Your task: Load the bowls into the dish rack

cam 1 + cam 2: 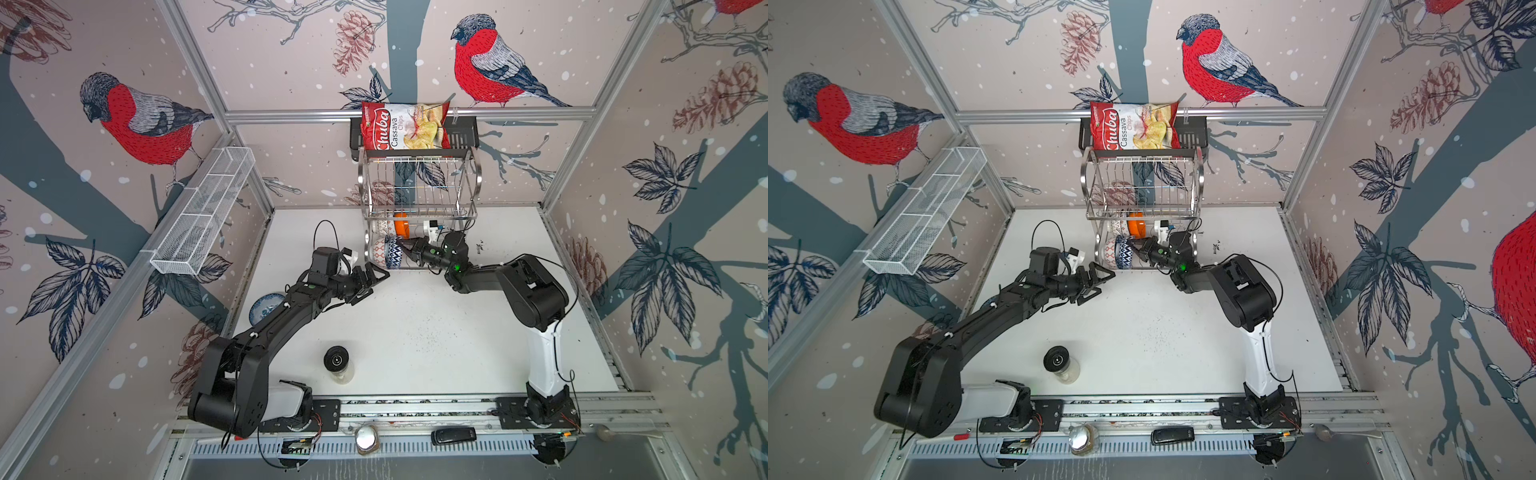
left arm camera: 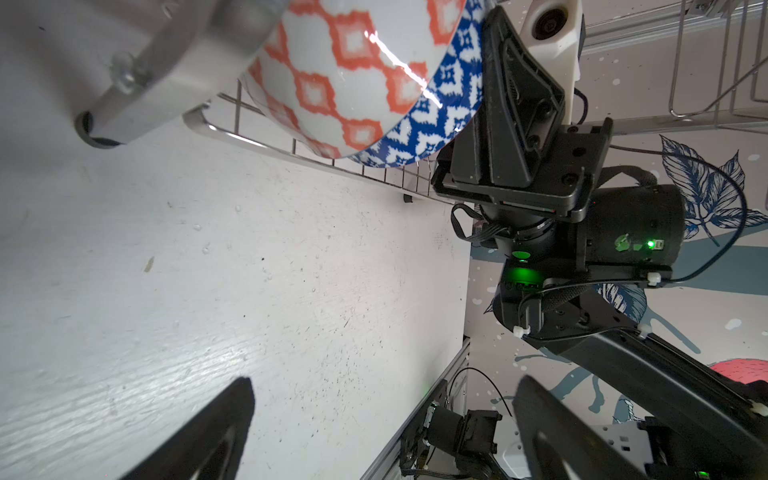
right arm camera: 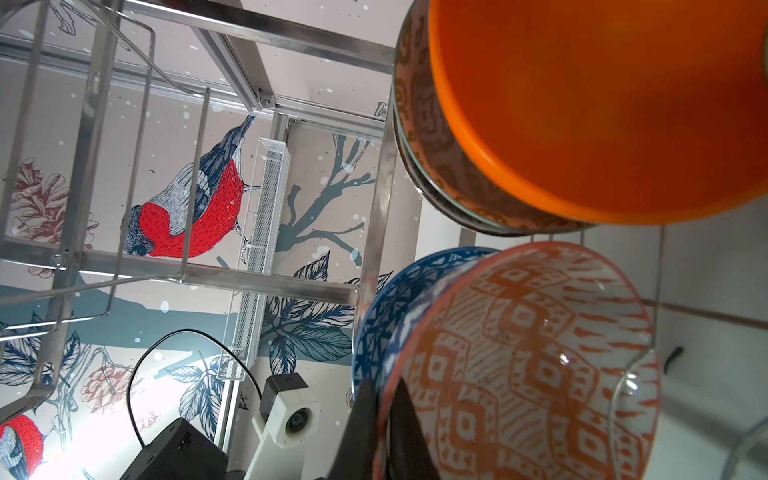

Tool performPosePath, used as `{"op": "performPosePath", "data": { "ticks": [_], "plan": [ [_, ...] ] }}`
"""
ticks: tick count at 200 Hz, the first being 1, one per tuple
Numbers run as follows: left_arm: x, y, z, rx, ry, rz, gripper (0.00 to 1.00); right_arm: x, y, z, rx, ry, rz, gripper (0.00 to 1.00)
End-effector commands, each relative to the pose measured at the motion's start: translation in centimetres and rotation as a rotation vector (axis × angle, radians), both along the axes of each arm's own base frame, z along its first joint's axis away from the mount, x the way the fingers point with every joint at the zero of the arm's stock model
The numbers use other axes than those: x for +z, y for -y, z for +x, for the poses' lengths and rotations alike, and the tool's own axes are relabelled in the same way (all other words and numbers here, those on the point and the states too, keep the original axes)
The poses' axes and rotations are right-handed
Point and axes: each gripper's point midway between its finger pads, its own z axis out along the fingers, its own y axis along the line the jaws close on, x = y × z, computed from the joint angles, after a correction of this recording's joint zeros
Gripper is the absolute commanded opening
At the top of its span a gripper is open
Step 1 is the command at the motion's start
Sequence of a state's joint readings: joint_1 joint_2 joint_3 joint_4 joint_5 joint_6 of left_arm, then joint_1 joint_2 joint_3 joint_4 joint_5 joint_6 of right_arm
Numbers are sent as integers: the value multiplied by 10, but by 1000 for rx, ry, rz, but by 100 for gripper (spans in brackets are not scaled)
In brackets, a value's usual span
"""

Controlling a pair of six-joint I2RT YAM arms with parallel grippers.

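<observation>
The rack (image 1: 419, 183) (image 1: 1142, 183) stands at the back of the worktop (image 1: 415, 324), against the wall, under a black basket (image 1: 461, 133) holding a chips bag (image 1: 405, 126).

On its lower tier, at the front left, two bowls stand on edge side by side and touching: the red-orange bowl (image 1: 378, 251) (image 1: 1111, 251) (image 2: 345, 70) on the outside, and the blue bowl (image 1: 393, 251) (image 1: 1124, 255) (image 2: 436, 116) just to its right. Further back on the same tier sits the orange bowl (image 1: 401, 224) (image 1: 1136, 224) (image 3: 602, 104), also on edge. Another patterned bowl (image 3: 419, 116) is tucked close behind it.

The right claw (image 1: 406, 246) (image 1: 1136, 245) reaches into the lower tier from the right, pinched tight. In the right wrist view its fingers (image 3: 361, 419) sit on either side of a bowl rim. From above, it is the blue bowl's edge they meet.

The left claw (image 1: 379, 284) (image 1: 1105, 284) hangs over the worktop just in front of the rack's front left corner. It points at the two upright bowls and is spread wide with nothing in it. In the left wrist view its fingers (image 2: 208, 432) frame bare worktop.

One floral bowl (image 1: 268, 303) lies on the worktop at the left edge, well away from the rack and half hidden under the left arm. A black-lidded jar (image 1: 337, 361) (image 1: 1059, 361) stands near the front of the worktop, between the two arm bases. A white mesh tray (image 1: 203, 212) hangs on the left wall.
</observation>
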State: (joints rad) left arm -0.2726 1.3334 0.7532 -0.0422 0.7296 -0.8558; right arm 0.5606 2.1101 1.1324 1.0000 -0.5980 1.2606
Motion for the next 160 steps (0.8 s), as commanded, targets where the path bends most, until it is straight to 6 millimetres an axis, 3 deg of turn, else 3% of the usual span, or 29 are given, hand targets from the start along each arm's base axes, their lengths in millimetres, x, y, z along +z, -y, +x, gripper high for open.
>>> {"op": "performPosePath", "data": {
  "ticks": [1,160],
  "plan": [
    [4,1,3,-10,35,3,97,-35,2,-2,-2,-61,-135,4],
    [2,1,4,-10,31,3,98,-27,-10,3,-46,-84,-178,13]
  ]
}}
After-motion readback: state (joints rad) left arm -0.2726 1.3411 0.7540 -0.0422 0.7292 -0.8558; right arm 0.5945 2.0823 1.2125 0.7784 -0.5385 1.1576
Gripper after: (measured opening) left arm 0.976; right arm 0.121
